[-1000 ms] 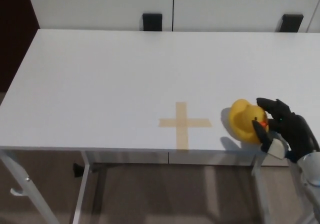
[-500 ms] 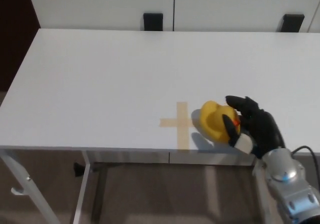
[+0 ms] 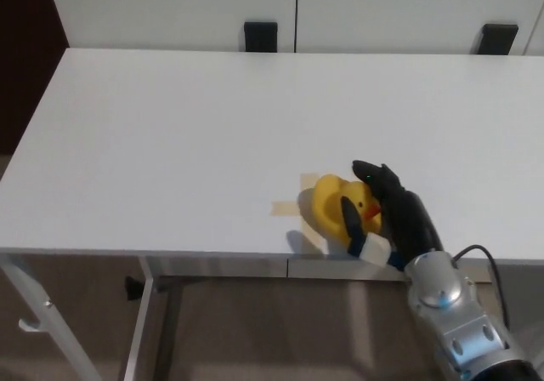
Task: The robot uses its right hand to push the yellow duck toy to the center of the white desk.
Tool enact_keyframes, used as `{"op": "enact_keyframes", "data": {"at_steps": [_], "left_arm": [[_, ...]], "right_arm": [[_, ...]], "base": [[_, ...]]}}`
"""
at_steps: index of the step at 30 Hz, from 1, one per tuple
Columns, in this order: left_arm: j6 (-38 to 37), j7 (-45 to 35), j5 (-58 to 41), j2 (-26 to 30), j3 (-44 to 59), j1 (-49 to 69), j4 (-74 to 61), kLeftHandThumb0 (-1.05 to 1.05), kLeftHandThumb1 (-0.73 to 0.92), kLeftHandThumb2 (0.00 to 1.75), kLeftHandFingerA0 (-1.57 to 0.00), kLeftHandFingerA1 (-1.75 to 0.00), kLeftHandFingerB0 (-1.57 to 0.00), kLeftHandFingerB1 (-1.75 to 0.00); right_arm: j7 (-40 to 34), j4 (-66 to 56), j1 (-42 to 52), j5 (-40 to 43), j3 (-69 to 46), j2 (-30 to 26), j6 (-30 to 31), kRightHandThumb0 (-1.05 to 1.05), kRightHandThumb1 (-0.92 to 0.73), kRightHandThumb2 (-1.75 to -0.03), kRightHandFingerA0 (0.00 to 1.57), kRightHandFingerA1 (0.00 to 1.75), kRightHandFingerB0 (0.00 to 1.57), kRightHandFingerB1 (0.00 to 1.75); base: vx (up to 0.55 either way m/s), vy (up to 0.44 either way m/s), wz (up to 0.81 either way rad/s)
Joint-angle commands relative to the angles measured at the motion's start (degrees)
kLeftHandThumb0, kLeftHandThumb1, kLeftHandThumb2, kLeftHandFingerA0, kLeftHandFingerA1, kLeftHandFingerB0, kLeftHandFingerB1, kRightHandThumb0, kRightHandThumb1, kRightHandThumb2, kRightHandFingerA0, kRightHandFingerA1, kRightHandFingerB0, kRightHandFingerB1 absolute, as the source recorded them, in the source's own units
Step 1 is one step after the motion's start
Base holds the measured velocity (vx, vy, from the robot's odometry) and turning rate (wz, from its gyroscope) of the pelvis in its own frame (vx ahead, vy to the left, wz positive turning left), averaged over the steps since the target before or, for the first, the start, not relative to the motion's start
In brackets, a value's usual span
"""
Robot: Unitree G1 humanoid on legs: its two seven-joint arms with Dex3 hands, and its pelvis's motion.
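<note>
Your right hand [image 3: 393, 215] is pressed against the duck [image 3: 333, 208] on the desk [image 3: 170, 143], touching it from the side away from the tape cross [image 3: 291, 204]. The hand is part open, its fingers spread round the duck rather than closed tight: one black finger [image 3: 350, 218] lies across the duck's near face, with a pale pad at its base, and the others [image 3: 374, 175] reach along the far side past the duck's top. It cups the toy, but you cannot tell from this view whether it truly grips it or only leans on it. The duck's orange beak shows between the fingers.

The duck sits on the cross itself, covering its middle and the arm that points toward the hand; only the opposite arm and bits of the far and near stubs still show beside the yellow body. It stands close to the desk's near edge, and its shadow falls on the desk surface toward that edge.

Behind the hand the silver wrist [image 3: 442, 292] and forearm run off below the desk edge, with a black cable looped beside them.

Far from the cross, at the desk's back edge, two black blocks [image 3: 260, 36] stand against the white wall panels [image 3: 170, 7], one roughly in line with the cross and one toward the hand's side. Your left hand does not show
</note>
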Motion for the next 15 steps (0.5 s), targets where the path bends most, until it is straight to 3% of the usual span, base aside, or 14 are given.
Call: {"op": "enact_keyframes", "data": {"at_steps": [1, 10, 15], "left_arm": [[-1.7, -0.1, 0.5, 0.4, -0.2, 0.7, -0.2, -0.13, 0.57, 0.86, -0.86, -0.84, -0.89, -0.86], [-1.6, -0.3, 0.8, 0.5, -0.5, 0.6, -0.2, -0.12, 0.55, 0.9, -0.86, -0.86, -0.89, -0.85], [-1.9, 0.0, 1.2, 0.5, -1.0, 0.7, -0.1, -0.17, 0.56, 0.82, -0.88, -0.86, -0.89, -0.87]], "right_arm": [[-0.7, 0.6, 0.2, -1.8, 1.6, 1.3, 2.3, -0.92, -0.76, -1.17, 0.0, 0.38, 0.07, 0.39], [0.0, 0.1, -0.3, -2.0, 1.8, 1.5, 4.1, -0.93, -0.77, -1.19, 0.0, 0.32, 0.03, 0.34], [1.0, -0.6, -1.0, -2.0, 2.0, 1.6, 5.1, -0.93, -0.78, -1.18, 0.0, 0.27, 0.03, 0.32]], "base": [[0.0, 0.0, 0.0], [0.0, 0.0, 0.0], [0.0, 0.0, 0.0]]}}
